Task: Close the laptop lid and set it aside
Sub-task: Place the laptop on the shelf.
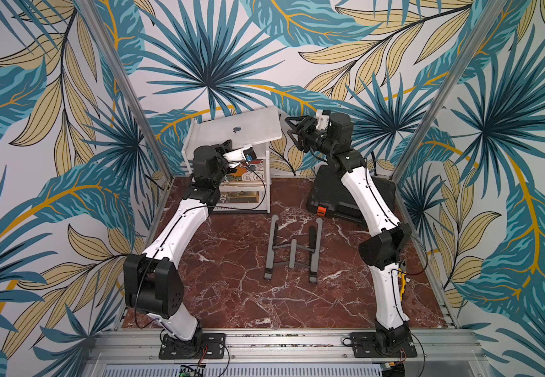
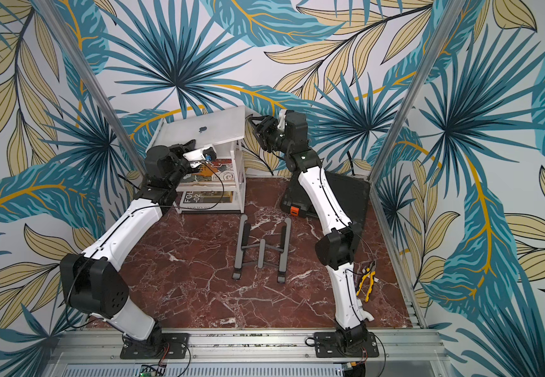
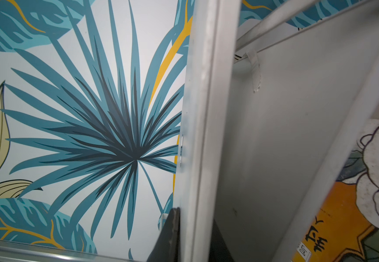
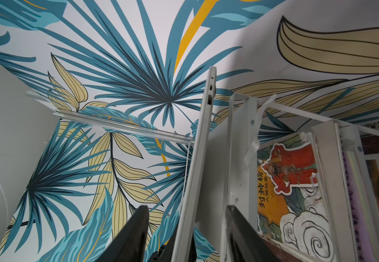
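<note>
**On the shelf, lid shut: seating the laptop**

Both top views: the laptop [image 1: 238,130] [image 2: 204,129] lies closed, logo up, atop the shelf [image 1: 267,176]. Its right side overhangs. The left gripper [image 1: 228,146] clamps its near-left edge. The right gripper [image 1: 292,130] hangs spread just beside the right edge, apparently not touching.

Left wrist: the left gripper [image 3: 195,226] pinches the laptop's silver edge [image 3: 206,113].

Right wrist: the laptop [image 4: 197,158] runs edge-on between the right gripper's [image 4: 187,207] parted jaws, tilted slightly off the shelf top.

Likely best: slide it further on and lay it flat before the left gripper lets go, or it may tip.
</note>
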You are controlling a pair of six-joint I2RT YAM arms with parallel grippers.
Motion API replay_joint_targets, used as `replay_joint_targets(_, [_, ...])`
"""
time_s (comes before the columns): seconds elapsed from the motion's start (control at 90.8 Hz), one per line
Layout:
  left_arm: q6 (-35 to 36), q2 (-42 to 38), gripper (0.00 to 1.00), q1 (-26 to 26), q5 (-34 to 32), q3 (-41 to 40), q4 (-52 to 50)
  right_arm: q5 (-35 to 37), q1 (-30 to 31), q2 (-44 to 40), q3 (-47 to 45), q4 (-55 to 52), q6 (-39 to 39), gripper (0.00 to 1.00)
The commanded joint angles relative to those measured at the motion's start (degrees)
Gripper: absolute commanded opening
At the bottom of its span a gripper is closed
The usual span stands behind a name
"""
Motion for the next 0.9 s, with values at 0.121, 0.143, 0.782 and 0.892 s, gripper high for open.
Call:
replay_joint_targets(0.121, [0.33, 2.13, 0.14, 1.46, -2.13, 2.45, 3.45, -1.61, 0.36, -1.18, -2.62, -0.28, -2.15, 0.58])
replay_joint_targets(0.143, [0.84, 2.31, 0.14, 1.54, -2.39, 2.66, 3.28, -1.76, 0.4, -1.19, -2.89, 0.81, -2.15, 0.58])
replay_joint_targets(0.782, [-0.91, 3.45, 0.2, 7.58, 3.01, -1.34, 9.7, -3.36, 0.32, -3.96, -7.47, 4.34, -2.49, 0.58])
replay_joint_targets(0.892, [-0.47, 3.76, 0.2, 8.03, 3.1, -1.71, 9.97, -3.43, 0.35, -4.18, -7.59, 4.69, -2.58, 0.58])
